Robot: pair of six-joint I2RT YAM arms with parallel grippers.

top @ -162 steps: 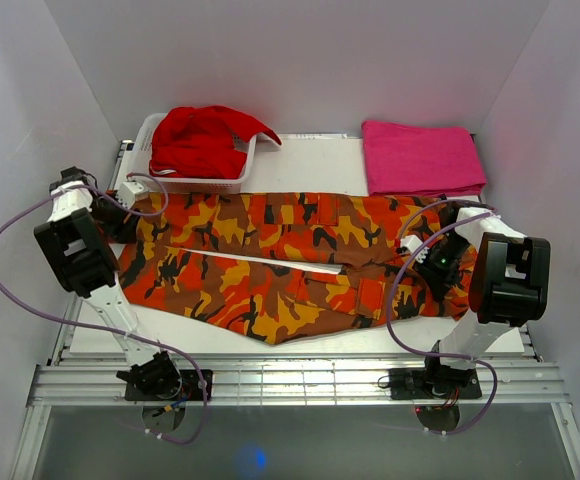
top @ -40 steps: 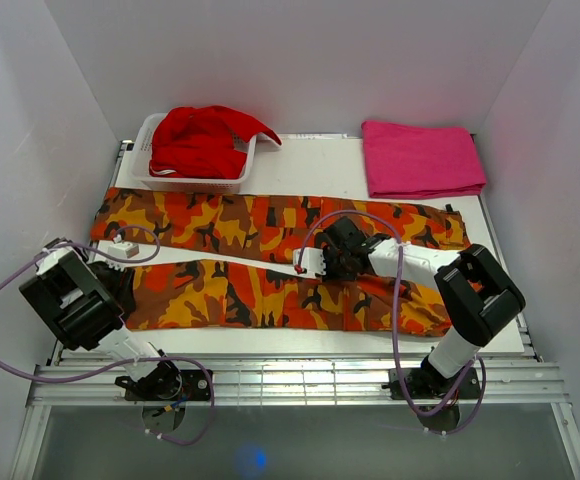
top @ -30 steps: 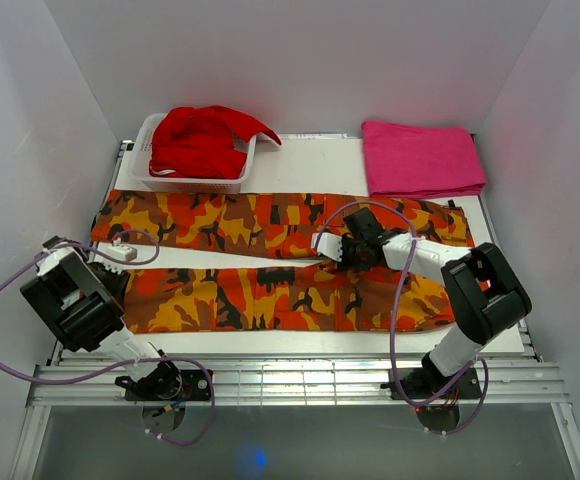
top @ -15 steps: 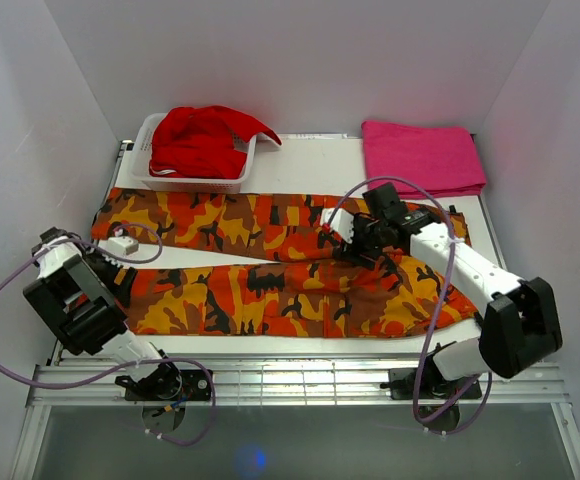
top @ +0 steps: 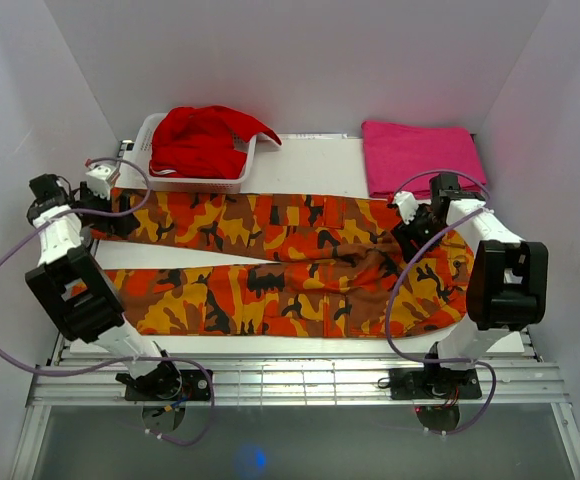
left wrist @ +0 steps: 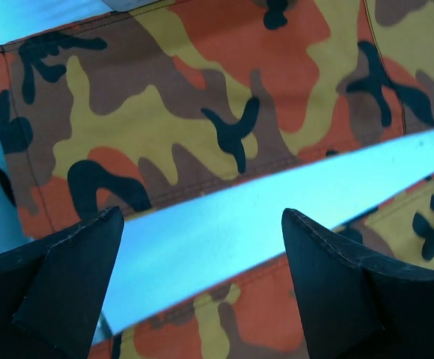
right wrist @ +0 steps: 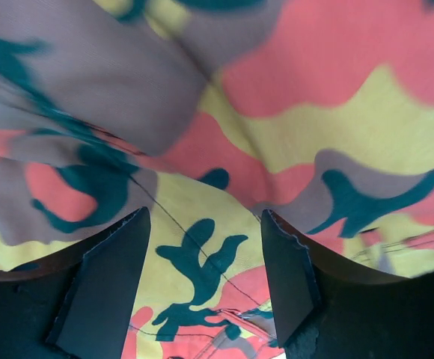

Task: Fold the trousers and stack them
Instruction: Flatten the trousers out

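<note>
The camouflage trousers (top: 300, 300) lie flat across the table, both legs pointing left and the waist at the right, with a fold bunched near the crotch. My left gripper (top: 108, 205) hovers open over the cuff end of the far leg. In the left wrist view its fingers (left wrist: 67, 277) frame the white strip of table between the two legs of the trousers (left wrist: 202, 97). My right gripper (top: 410, 228) is open just above the waist area, and the right wrist view shows only the trousers (right wrist: 314, 112) beneath its gripper (right wrist: 206, 254), nothing held.
A white basket (top: 195, 183) holding a plain red garment (top: 200, 140) stands at the back left. A folded pink cloth (top: 422, 157) lies at the back right. Bare white table (top: 310, 160) shows between them. Walls close in on both sides.
The right gripper opened, let go of the fabric at the middle and moved right to the waist. The left gripper opened and rose above the far leg's cuff.
</note>
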